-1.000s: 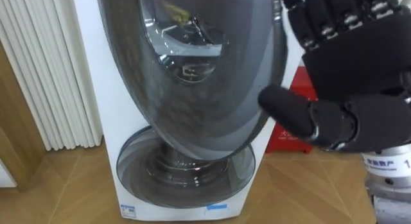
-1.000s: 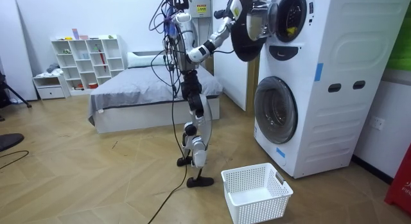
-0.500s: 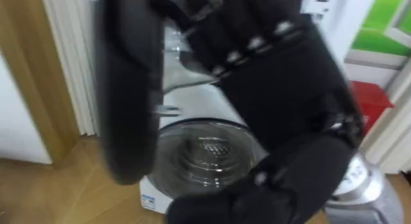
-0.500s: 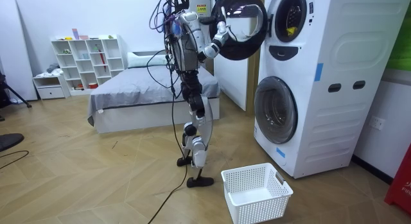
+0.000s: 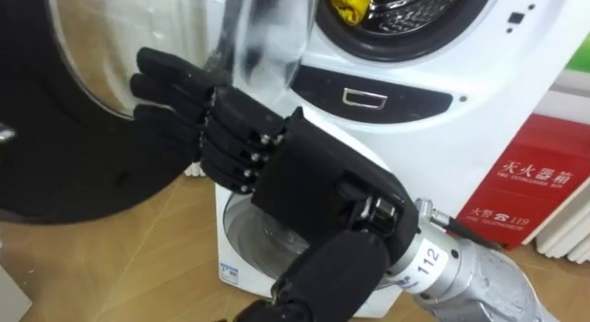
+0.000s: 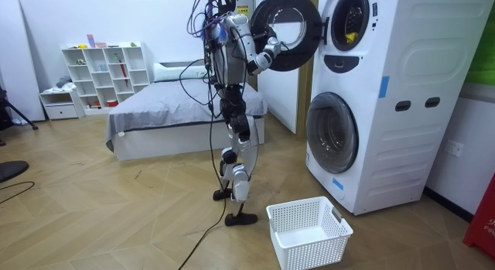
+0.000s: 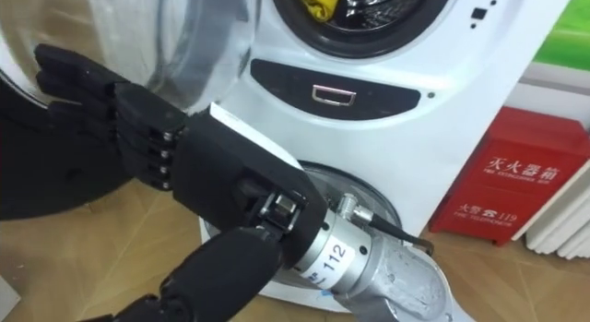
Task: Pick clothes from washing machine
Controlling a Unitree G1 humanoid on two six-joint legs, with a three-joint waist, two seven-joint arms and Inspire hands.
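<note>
- Door (image 5: pixel 64 165): the dark round door of the upper drum fills the left of the left eye view. A second ago it stood partly open in front of the drum. Half a second ago it was mid-swing. In the room view it now stands wide open, left of the machine's top.
- Right hand (image 5: pixel 304 188): it enters from the lower right of the eye views and reaches to centre left. Its fingers (image 5: pixel 171 77) are straight, laid flat against the door's inner side, and grasp nothing. Whether they press or merely touch cannot be told.
- Clothes (image 5: pixel 350 4): a yellow garment lies inside the upper drum, at the top centre of both eye views. It is uncovered, well apart from the hand and untouched.
- Washing machine (image 5: pixel 479 91): a white stacked unit whose lower door (image 6: pixel 332 133) is closed. A red box (image 5: pixel 525 188) stands beside it, at the right of the frame.
- Basket (image 6: pixel 308 231): a white laundry basket stands on the floor before the machine, at the bottom centre of the room view, with nothing visible in it.
- Meaning for the task: the opening step appears complete and the way into the drum is clear. Picking has not begun. The likely next step is to take the hand off the door and bring it to the drum mouth, provided the door stays put once released.
</note>
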